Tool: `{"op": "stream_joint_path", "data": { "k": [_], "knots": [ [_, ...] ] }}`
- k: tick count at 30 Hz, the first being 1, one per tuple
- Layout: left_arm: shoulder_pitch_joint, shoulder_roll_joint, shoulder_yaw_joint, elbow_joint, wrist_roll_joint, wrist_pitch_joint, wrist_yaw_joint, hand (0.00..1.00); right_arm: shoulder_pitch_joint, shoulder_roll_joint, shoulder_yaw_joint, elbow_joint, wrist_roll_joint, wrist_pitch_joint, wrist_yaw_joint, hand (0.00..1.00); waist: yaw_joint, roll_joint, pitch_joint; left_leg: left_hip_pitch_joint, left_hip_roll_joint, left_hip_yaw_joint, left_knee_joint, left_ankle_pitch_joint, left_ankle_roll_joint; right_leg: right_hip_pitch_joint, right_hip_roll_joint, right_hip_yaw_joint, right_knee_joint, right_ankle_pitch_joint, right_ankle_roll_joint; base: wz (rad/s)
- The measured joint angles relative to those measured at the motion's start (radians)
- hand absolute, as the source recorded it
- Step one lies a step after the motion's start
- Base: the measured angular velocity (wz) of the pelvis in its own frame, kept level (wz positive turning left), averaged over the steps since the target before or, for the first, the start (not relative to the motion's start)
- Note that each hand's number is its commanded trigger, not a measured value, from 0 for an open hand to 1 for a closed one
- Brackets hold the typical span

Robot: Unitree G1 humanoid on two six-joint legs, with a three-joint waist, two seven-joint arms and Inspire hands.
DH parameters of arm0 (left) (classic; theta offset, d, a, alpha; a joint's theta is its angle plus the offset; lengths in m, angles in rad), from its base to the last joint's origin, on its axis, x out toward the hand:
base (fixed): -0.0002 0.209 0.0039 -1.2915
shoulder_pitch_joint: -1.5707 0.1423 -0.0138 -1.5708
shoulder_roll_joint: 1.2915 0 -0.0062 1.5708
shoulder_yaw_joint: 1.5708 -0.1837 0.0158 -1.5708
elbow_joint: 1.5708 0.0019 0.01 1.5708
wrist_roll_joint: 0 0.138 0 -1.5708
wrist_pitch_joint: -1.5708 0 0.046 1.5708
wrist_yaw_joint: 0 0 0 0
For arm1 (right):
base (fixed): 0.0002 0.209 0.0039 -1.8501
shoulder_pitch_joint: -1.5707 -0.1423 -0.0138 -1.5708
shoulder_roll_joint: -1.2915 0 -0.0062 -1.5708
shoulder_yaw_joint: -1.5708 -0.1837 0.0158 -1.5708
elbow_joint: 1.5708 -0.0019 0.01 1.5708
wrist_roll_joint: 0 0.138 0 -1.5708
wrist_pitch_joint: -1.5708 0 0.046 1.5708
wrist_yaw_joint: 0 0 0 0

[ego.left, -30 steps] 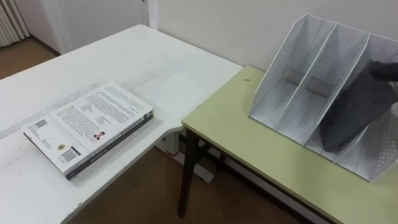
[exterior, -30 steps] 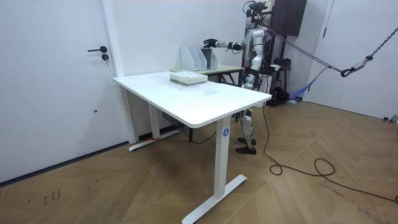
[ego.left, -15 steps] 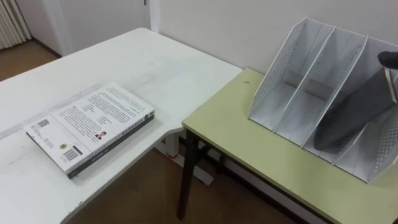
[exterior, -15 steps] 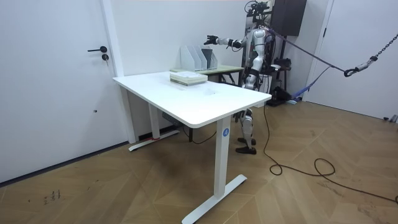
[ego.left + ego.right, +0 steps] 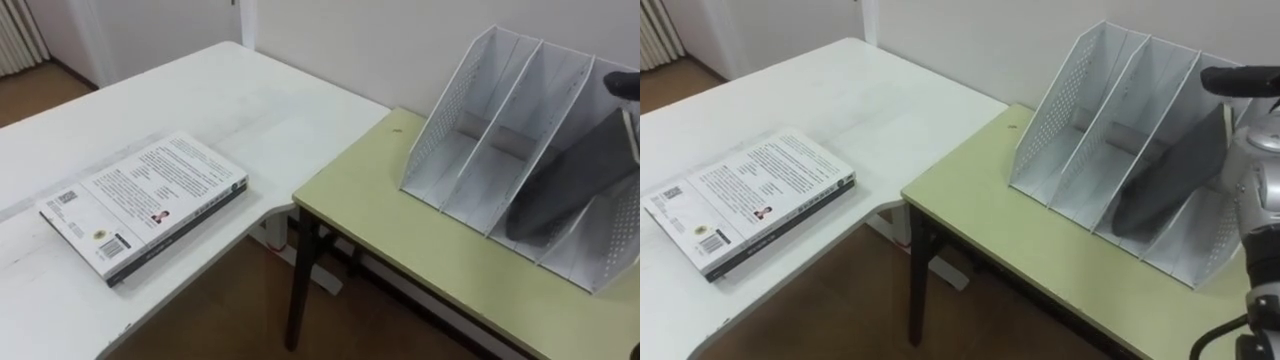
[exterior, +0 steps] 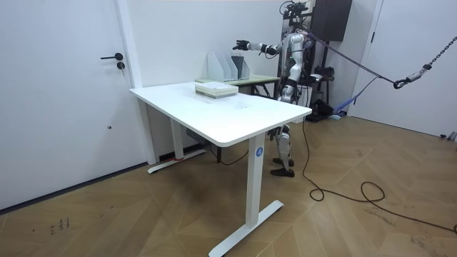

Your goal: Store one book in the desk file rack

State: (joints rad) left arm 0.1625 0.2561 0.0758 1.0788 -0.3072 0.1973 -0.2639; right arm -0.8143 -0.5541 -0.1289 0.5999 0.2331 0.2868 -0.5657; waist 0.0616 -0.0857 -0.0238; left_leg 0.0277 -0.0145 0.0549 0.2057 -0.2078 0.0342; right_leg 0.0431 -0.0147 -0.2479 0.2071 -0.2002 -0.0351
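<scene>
dark book (image 5: 1170, 175) leaning in file rack (image 5: 1050, 120) | right hand (image 5: 1240, 80) outstretched above

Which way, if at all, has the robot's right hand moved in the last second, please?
Yes. Against the file rack, the right hand has risen, from the top of the dark book in it toward the rack's upper rim.

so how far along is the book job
Looks done: a dark book leans inside the file rack on the green desk. In hand: nothing; the right hand hovers open above the rack. To do: probably only pulling the arm away. A second book lies on the white table.
</scene>
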Motion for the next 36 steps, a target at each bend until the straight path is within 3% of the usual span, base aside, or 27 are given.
{"op": "stream_joint_path", "data": {
  "k": [8,11,13,16,19,24,29,33,36],
  "knots": [
    [0.0,0.001,-0.021,0.002,-0.006,-0.011,0.041,0.0,0.003,0.0,0.033,-0.236,0.035,0.0,0.025,0.0,-0.002,0.004,0.0041,0.009,0.0,-0.003,-0.001,0.0,0.0,0.01,0.0,0.0,-0.003,0.0,0.0,-0.01],
    [0.004,0.0,-0.022,0.0,-0.006,-0.025,0.039,0.0,0.05,0.001,0.041,-0.372,0.154,-0.004,0.092,0.0,-0.004,0.005,0.0094,0.021,0.002,0.001,-0.001,0.0,0.0,0.015,-0.003,0.009,-0.002,0.0,0.0,-0.03],
    [0.004,0.002,-0.022,0.001,-0.006,-0.032,0.038,0.0,0.1,0.001,0.056,-0.455,0.224,-0.009,0.151,0.0,-0.001,0.005,0.0129,0.021,0.003,0.001,0.0,0.0,0.0,0.015,-0.004,0.013,-0.002,0.001,-0.001,-0.02],
    [0.004,-0.004,-0.022,0.002,-0.004,-0.048,0.036,0.0,0.2,0.002,0.109,-0.586,0.246,-0.016,0.311,0.0,0.001,0.016,0.022,0.017,0.007,0.015,-0.001,0.0,0.0,0.013,-0.001,0.027,-0.002,0.009,-0.003,-0.12],
    [0.007,-0.001,-0.021,0.001,-0.005,-0.054,0.035,0.0,0.312,0.002,0.138,-0.656,0.292,-0.02,0.47,0.0,0.0,0.023,0.0253,0.016,0.008,0.022,-0.003,-0.001,0.0,0.01,-0.001,0.029,0.0,0.01,-0.003,-0.05],
    [0.007,0.003,-0.023,0.001,-0.002,-0.05,0.008,0.0,0.395,0.002,0.169,-0.657,0.325,-0.015,0.708,0.0,-0.006,0.035,0.0226,0.001,0.01,0.027,-0.001,-0.001,0.0,-0.009,0.0,0.038,0.006,0.011,-0.004,-0.04],
    [-0.001,0.031,-0.056,0.005,-0.004,-0.05,-0.038,0.0,0.525,0.002,0.21,-0.651,0.32,-0.017,0.922,0.0,-0.002,0.026,0.0185,0.003,0.011,0.025,0.0,0.0,-0.001,-0.003,0.001,0.036,-0.002,0.011,-0.004,0.02],
    [-0.022,0.047,-0.09,0.012,-0.008,-0.043,-0.052,0.0,0.677,0.002,0.308,-0.539,0.299,-0.036,1.073,0.0,0.01,0.023,0.0207,0.007,0.01,0.029,0.001,-0.001,-0.001,0.009,-0.002,0.029,-0.005,0.011,-0.004,0.04],
    [-0.048,0.047,-0.13,0.024,-0.017,-0.042,-0.052,0.0,0.763,0.004,0.377,-0.412,0.233,0.0,1.135,0.0,0.037,0.031,0.0269,0.008,0.01,0.031,-0.003,-0.002,0.001,0.007,-0.003,0.033,0.001,0.012,-0.003,-0.03]
  ]
}}
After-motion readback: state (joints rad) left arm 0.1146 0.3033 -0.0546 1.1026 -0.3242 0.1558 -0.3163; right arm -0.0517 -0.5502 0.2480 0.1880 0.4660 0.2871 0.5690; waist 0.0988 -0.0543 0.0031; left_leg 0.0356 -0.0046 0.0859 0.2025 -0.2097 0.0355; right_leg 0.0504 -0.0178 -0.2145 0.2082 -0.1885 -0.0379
